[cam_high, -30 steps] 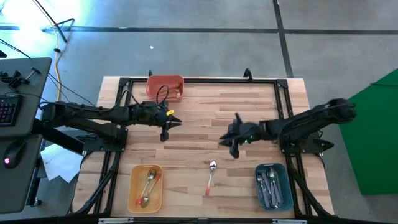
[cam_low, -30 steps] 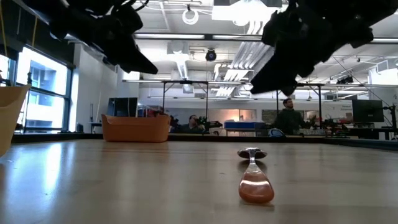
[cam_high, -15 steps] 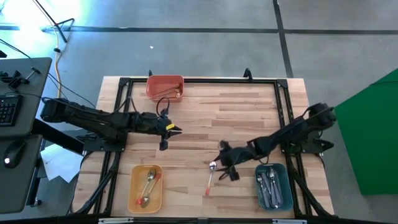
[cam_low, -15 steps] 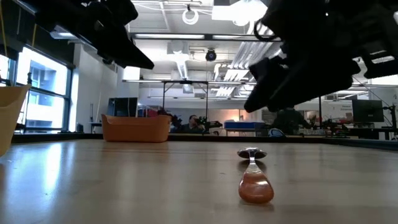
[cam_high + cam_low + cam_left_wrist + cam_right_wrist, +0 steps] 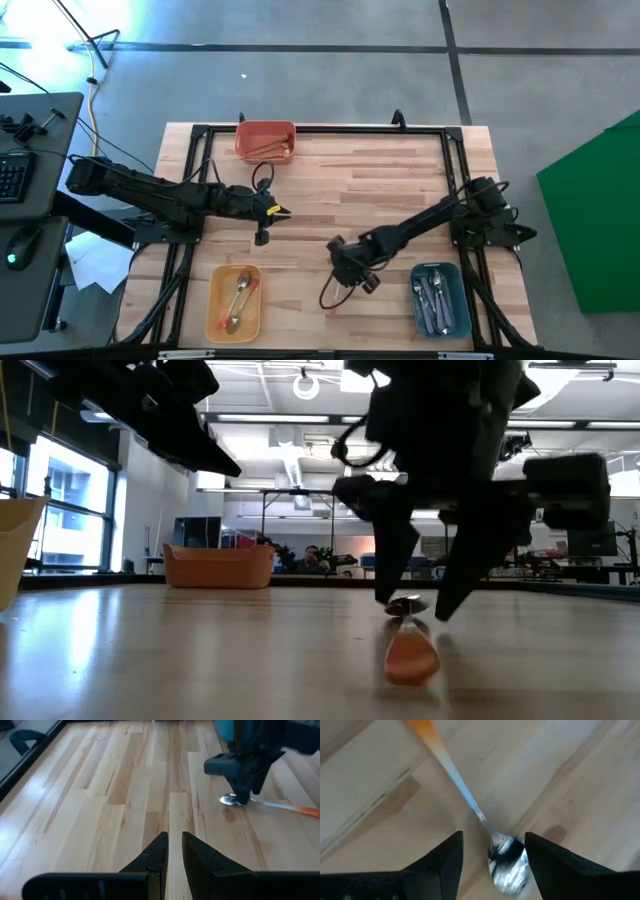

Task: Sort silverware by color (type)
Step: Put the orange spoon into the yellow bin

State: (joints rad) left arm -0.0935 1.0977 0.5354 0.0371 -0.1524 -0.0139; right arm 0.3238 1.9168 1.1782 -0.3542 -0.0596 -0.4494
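Where the high view hides the orange-handled spoon (image 5: 506, 856) beneath the right gripper (image 5: 492, 854), we see fingers apart astride its bowl; the left gripper (image 5: 171, 851) hangs nearly closed.

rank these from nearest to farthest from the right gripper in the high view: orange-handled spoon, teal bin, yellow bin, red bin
1. Orange-handled spoon: directly under the right gripper, between its open fingers.
2. Teal bin: front right corner.
3. Yellow bin: front left.
4. Red bin: far edge, left of centre.

Your wooden table (image 5: 400, 180), red bin (image 5: 265, 138) at its far edge, yellow bin (image 5: 216, 300) and teal bin (image 5: 452, 300) (near edge), green panel (image 5: 600, 220) beside.
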